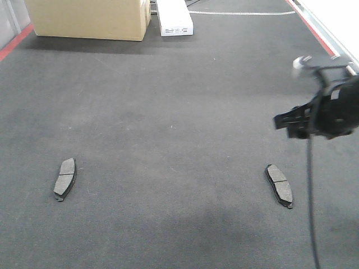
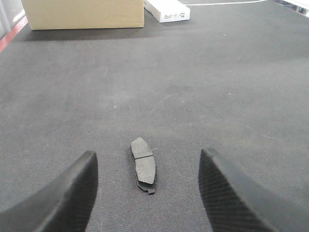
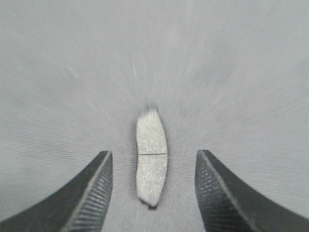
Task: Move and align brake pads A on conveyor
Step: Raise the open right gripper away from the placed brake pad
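Note:
Two brake pads A lie flat on the dark grey conveyor [image 1: 168,112]. The left pad [image 1: 65,178] shows in the left wrist view as a dark pad [image 2: 143,164] lying lengthwise, ahead of and between the tips of my left gripper [image 2: 147,162], which is open and holds nothing. The right pad [image 1: 279,185] looks pale in the right wrist view [image 3: 151,157]. It is centred between the spread fingers of my open right gripper [image 3: 152,159], which does not touch it. My right arm [image 1: 325,109] hangs above and behind that pad. The right wrist view is motion-blurred.
A cardboard box [image 1: 90,19] and a white carton [image 1: 175,17] stand at the far end of the belt. Red edge strips run along the left [image 1: 14,42] and right [image 1: 314,28] sides. A black cable [image 1: 309,196] hangs from the right arm.

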Available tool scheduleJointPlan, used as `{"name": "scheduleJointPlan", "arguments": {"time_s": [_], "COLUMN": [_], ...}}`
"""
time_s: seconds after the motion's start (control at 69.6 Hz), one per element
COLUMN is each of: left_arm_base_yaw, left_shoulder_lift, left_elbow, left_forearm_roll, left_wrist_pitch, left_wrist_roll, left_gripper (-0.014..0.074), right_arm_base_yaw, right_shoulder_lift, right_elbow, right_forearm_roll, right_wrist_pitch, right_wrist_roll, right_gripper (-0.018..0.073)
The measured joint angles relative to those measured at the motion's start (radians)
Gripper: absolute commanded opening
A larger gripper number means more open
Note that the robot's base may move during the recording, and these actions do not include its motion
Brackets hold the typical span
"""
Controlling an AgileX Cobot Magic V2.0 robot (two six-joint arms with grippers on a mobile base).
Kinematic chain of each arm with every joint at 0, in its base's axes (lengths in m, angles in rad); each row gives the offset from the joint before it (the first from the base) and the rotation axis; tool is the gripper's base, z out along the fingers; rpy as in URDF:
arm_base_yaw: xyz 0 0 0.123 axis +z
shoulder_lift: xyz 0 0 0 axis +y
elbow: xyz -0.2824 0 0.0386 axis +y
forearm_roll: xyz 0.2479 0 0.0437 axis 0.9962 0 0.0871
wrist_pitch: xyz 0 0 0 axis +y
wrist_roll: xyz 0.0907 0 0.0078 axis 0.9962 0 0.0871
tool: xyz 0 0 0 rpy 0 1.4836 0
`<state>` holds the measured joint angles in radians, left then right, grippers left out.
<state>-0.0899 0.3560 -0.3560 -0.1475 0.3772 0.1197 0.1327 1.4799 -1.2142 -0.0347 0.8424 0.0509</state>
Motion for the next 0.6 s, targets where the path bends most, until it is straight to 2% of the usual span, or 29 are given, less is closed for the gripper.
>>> {"name": "scheduleJointPlan", "arguments": {"time_s": [0.604], "left_arm_base_yaw": [0.0], "left_shoulder_lift": [0.0], "left_elbow": [0.0], "left_forearm_roll": [0.0], "left_wrist_pitch": [0.0], "left_wrist_roll": [0.0], "left_gripper": [0.0425], "right_arm_base_yaw": [0.0], "right_shoulder_lift": [-0.771], "right_elbow": [0.539], "right_forearm_roll": [-0.006], "right_wrist_pitch": [-0.272], "right_wrist_roll": [0.0], "right_gripper": [0.0363]}}
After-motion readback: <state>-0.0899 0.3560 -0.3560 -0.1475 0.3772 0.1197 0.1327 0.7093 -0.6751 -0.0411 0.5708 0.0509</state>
